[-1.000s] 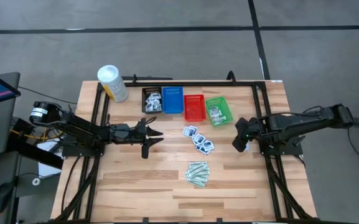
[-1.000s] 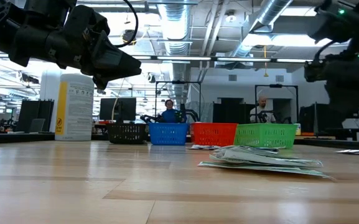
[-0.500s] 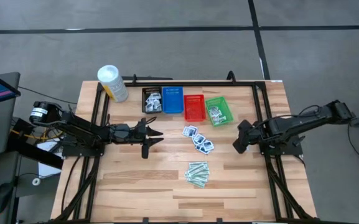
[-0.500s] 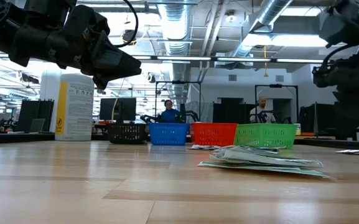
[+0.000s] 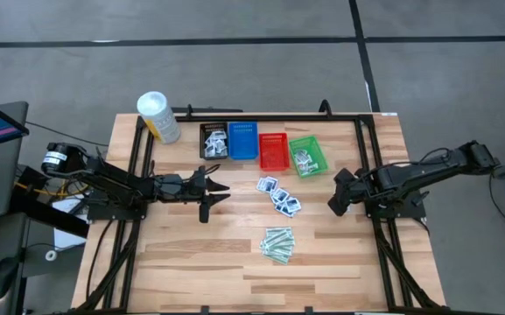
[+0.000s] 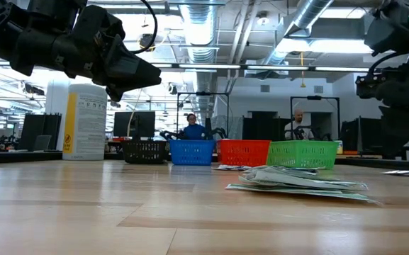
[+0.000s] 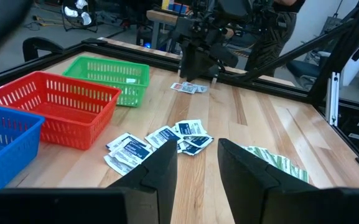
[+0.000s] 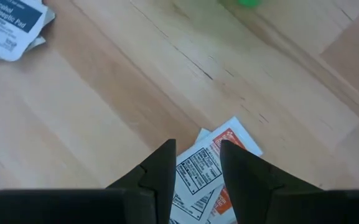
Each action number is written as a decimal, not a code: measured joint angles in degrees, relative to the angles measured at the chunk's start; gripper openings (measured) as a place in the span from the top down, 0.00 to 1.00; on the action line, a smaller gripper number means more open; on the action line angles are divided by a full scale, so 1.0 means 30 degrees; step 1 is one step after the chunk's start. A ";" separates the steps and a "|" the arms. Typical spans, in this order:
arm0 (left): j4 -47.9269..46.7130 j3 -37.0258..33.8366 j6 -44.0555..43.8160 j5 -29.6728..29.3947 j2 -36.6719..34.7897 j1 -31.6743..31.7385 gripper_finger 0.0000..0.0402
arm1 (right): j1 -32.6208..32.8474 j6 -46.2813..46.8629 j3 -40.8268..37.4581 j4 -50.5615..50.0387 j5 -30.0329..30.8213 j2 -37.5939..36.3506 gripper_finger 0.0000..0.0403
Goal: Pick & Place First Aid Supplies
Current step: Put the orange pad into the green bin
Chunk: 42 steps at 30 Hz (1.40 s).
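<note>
The right tool (image 8: 195, 163) hovers, its fingers slightly apart and empty, over red-printed packets (image 8: 209, 169) lying on the bench (image 5: 234, 254) near its right edge. It should descend squarely, pinching just 1 packet's edge. The left tool (image 5: 213, 193) waits mid-bench, fingers parted, holding nothing.

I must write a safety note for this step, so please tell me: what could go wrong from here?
1. The right pincer hangs over overlapped white packets with orange print; closing there may lift two at once, or only push them along the table.
2. The pale-green strips lie flat in a loose pile, so fingers may slide over them.
3. The baskets stand close together, so a packet meant for the red basket could land in the green basket.
</note>
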 joint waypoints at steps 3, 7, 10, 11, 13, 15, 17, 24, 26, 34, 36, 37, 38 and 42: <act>0.0000 0.0000 0.0016 0.0036 0.0000 0.0006 0.71 | -0.0007 -0.0225 0.0000 0.0000 0.0005 0.0000 0.70; -0.0007 0.0000 0.0740 0.0412 0.0000 0.0007 0.71 | -0.0015 -0.0232 0.0000 -0.0015 -0.0065 0.0000 0.70; -0.0006 0.0000 0.0976 0.0863 0.0000 0.0000 0.71 | -0.0015 0.0023 0.0000 -0.0029 -0.0454 0.0000 0.70; 0.0000 0.0000 0.0984 0.1009 0.0000 0.0000 0.71 | -0.0015 0.0305 0.0000 -0.0049 -0.0521 0.0000 0.70; -0.0003 0.0000 0.1013 0.1209 0.0000 0.0003 0.71 | -0.0017 0.1079 0.0000 -0.0100 -0.0541 0.0000 0.70; -0.0005 0.0002 0.1027 0.1479 0.0000 0.0007 0.71 | -0.0015 0.1841 0.0000 -0.0148 -0.0534 0.0000 0.70; 0.0000 0.0000 0.1420 0.1734 0.0000 0.0005 0.71 | -0.0015 0.2118 0.0001 -0.0147 -0.0535 0.0000 0.70; 0.0000 0.0003 0.2835 0.1916 0.0000 0.0007 0.71 | -0.0036 0.3060 0.0007 -0.0744 -0.0541 0.0079 0.70; 0.0000 0.0000 0.3052 0.2242 0.0000 0.0007 0.71 | -0.0036 0.3575 0.0007 -0.1017 -0.0542 0.0283 0.70; 0.0043 0.0007 0.4072 0.2295 0.0000 0.0015 0.71 | -0.0036 0.3915 0.0007 -0.0885 -0.0483 0.2257 0.70; 0.0102 0.0004 0.4095 0.2306 0.0000 0.0106 0.71 | -0.0036 0.3920 0.0007 -0.0405 -0.0467 0.2887 0.70; 0.0154 0.0000 0.4095 0.2302 0.0000 0.0169 0.71 | -0.0036 0.3920 0.0007 -0.0100 -0.0440 0.3193 0.70; 0.0213 0.0005 0.4095 0.2295 0.0000 0.0254 0.71 | -0.0036 0.3907 0.0007 0.0158 -0.0432 0.3484 0.70; 0.0362 0.0007 0.4092 0.2287 0.0000 0.0544 0.71 | -0.0036 0.3782 0.0017 0.0938 -0.0359 0.4637 0.70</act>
